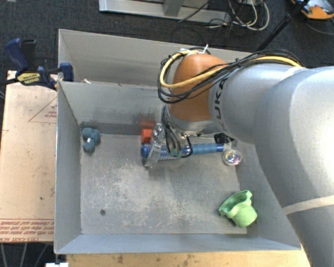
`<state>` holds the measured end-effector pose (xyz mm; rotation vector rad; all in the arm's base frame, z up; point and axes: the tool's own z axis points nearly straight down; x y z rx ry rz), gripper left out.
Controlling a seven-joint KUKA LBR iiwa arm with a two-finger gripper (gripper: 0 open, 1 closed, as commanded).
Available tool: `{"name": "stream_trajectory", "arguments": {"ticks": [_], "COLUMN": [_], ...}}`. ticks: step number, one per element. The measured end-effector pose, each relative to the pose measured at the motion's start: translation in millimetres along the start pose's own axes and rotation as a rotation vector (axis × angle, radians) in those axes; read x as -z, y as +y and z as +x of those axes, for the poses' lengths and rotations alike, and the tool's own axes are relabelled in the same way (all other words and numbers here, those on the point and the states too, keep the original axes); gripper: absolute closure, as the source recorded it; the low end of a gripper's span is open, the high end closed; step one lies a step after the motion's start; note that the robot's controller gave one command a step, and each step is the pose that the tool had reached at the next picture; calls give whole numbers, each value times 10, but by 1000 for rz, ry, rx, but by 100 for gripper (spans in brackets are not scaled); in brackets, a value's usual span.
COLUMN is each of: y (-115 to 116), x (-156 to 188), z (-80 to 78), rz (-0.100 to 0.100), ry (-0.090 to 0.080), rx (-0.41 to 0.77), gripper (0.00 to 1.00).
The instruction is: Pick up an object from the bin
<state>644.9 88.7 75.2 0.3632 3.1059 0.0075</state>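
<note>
Cam view: gripper [152, 153] low over bin [69, 174] floor, back-centre, orange-red block [147, 134] just beside it at back wall. Released or clenched, can't tell: wrist hides it. Part of blue rod [206, 148] hidden under wrist, shiny ball [232, 158] near its right end. Green lump [239, 209] front right, grey-blue lump [90, 139] far left

Lighting: bright and even, falling from overhead. The bin [66, 168] has an evenly lit floor and a darker back wall. The arm [283, 122] carries a broad soft sheen and casts a faint shadow beneath. 1 glint on the clear ball [232, 158]. The green lump [239, 209] throws a small soft shadow. The carpet [27, 9] around the bin is dark.
</note>
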Motion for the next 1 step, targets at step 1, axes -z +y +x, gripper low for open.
{"name": "stream_trajectory", "arguments": {"ticks": [1], "y": [-171], "x": [1483], "z": [295], "rz": [3], "ry": [6], "rx": [64], "gripper": [100]}}
